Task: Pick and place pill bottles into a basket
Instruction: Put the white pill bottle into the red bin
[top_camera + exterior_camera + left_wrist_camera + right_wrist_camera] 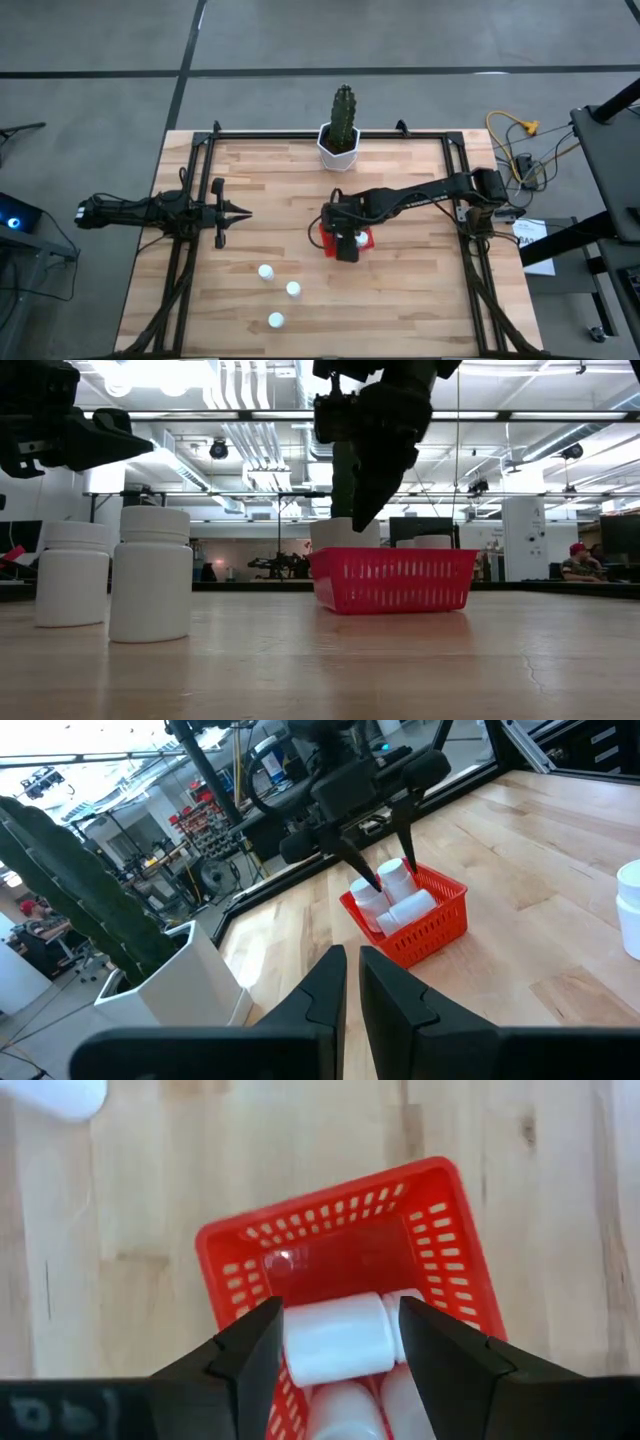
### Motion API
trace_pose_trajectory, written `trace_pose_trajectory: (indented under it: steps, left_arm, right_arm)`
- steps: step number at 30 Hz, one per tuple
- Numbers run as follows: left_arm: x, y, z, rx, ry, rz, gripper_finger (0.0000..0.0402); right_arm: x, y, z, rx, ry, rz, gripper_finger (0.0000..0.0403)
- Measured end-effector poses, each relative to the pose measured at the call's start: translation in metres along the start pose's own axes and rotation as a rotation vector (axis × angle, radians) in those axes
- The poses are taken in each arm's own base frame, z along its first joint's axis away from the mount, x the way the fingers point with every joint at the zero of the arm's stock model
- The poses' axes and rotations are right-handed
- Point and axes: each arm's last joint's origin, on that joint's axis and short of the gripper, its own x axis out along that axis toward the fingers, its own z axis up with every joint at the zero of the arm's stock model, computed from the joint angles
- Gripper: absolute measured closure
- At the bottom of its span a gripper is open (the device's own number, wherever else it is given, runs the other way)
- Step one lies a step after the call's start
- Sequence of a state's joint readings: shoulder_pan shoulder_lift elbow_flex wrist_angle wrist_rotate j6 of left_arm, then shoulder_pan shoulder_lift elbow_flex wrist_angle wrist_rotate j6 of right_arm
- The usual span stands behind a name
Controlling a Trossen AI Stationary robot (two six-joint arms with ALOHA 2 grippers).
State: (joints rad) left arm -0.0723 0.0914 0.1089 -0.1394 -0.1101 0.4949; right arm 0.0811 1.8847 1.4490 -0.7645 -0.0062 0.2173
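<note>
High view first: wooden table (420, 290) filling the middle, with the basket (364, 238) near its centre. Left arm stretched out well to the basket's left, with the left gripper (240, 211) pointing toward the basket but well apart from it and nothing between its fingers. Seen from the left wrist, fingers (325, 985) drawn almost together, only a thin slit between them. Right arm reaching in from the basket's right, with the right gripper (346, 245) directly over the basket. From the right wrist, fingers part open, one finger on each side of a bottle lying on its side (335, 1342) inside the basket. Cannot tell whether the pads touch that bottle. In the low view, fingertips hanging just above the red rim.

Beyond the basket, at the table's far edge: a green cactus (344, 108) upright in a white faceted pot (338, 150).

Red meshed basket (330, 1220) sitting flat on the wood, turned slightly askew. Inside it, under the lying bottle, at least two more white bottles (335, 1415) packed at one end, the other end showing bare red floor.

On the near side of the basket, toward its left: three loose pill bottles (266, 271) standing upright, well apart from the basket and set a little apart from one another.
</note>
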Motion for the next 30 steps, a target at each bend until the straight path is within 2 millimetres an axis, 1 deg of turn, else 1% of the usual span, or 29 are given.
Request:
trace_pose_trajectory:
  steps: [16,22,30]
  left_arm:
    - [0.0000,0.0000,0.0000,0.000,0.000,0.000,0.0387]
    - [0.0000,0.0000,0.0000,0.000,0.000,0.000,0.0387]
    - [0.0000,0.0000,0.0000,0.000,0.000,0.000,0.0387]
  right_arm:
    - [0.0000,0.0003,0.0000,0.333,-0.004,-0.007,0.0211]
    - [0.0000,-0.0004,-0.0003,0.416,-0.012,-0.036,0.0211]
    - [-0.0001,-0.0016,-0.0047,0.509,0.026,-0.061,0.0211]
